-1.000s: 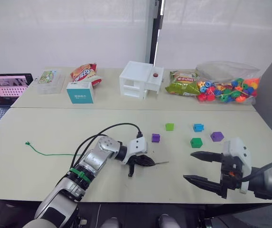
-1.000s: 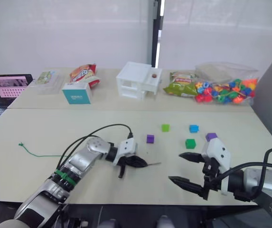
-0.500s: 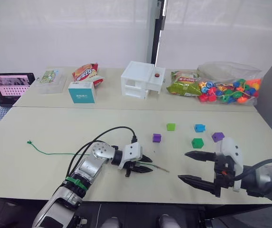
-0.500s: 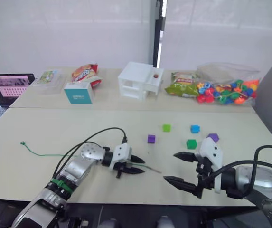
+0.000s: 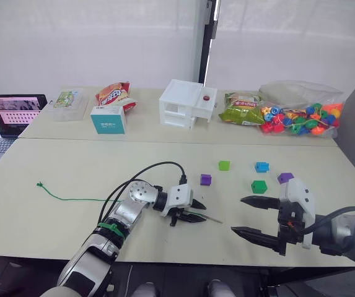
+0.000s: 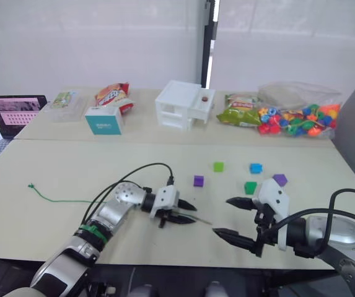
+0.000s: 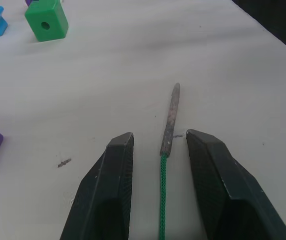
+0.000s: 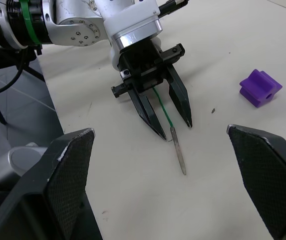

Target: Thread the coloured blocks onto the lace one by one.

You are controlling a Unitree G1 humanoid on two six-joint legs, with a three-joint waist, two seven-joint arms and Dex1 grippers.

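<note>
The lace (image 5: 72, 199) lies on the table, a thin green cord trailing left to a knot. Its grey needle tip (image 7: 170, 117) rests flat between the fingers of my open left gripper (image 5: 194, 210), untouched. My right gripper (image 5: 238, 215) hovers wide open just right of the tip, holding nothing. Behind the grippers sit the coloured blocks: a purple one (image 5: 205, 179) closest to the left gripper, light green (image 5: 224, 165), blue (image 5: 261, 166), dark green (image 5: 258, 186) and a second purple (image 5: 285, 178).
Along the back table stand a white plastic drawer unit, a teal box (image 5: 109, 119), snack bags (image 5: 115, 94), a green bag (image 5: 242, 114) and a clear bag of coloured beads (image 5: 301, 117). A laptop (image 5: 13, 111) sits far left.
My left gripper has opened and the lace tip it was pinching now lies on the table between its fingers. The right gripper has edged slightly left toward the tip.
</note>
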